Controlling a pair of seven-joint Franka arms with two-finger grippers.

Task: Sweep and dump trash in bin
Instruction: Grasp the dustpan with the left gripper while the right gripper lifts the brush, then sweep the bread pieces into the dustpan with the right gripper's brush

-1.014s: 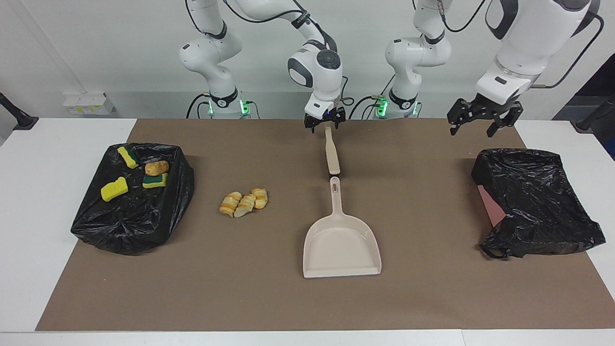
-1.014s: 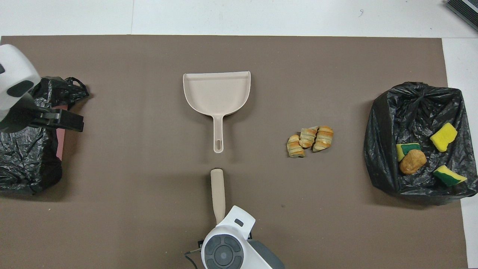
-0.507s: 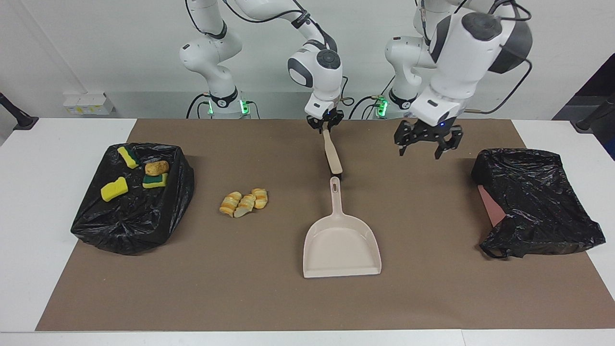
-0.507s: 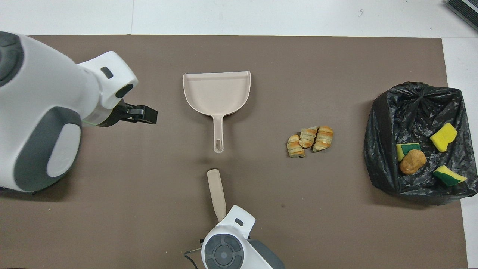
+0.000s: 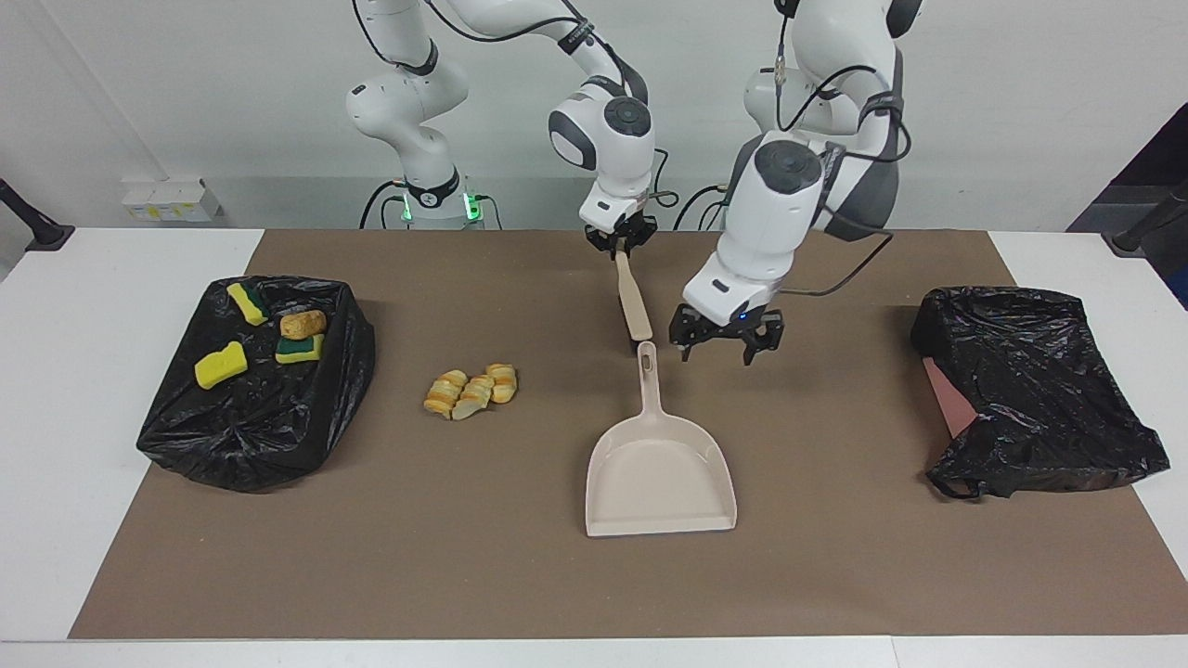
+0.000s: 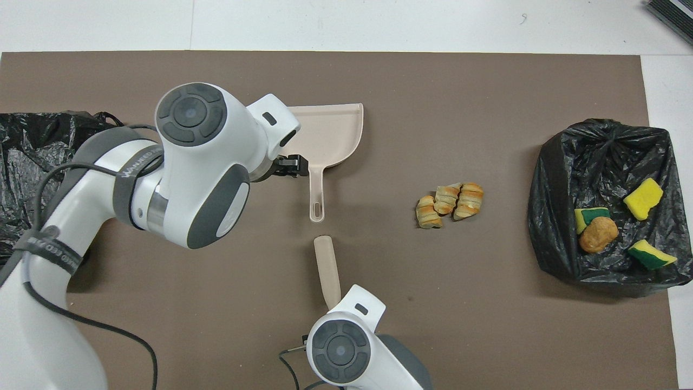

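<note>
The black bin bag point(image 5: 251, 417) at my right arm's end of the surface already holds yellow sponge chunks point(image 5: 221, 365) and a brown lump point(image 5: 303, 324). The bread pieces point(image 5: 471, 390) lie on the surface between that bag and the dustpan point(image 5: 659, 473). They could roll away from the pan if I push them too hard.

My right jaws are pressed together, pinching the lower part of the brush handle point(image 5: 634, 301). The handle's top end sticks out free, so I think it could twist or slip when it pushes.

My left jaws are spread wide over the surface, just beside the dustpan's handle. They could bump the handle and spin the pan. My two arms are close and might knock each other.

The bread is well apart from both jaws.
</note>
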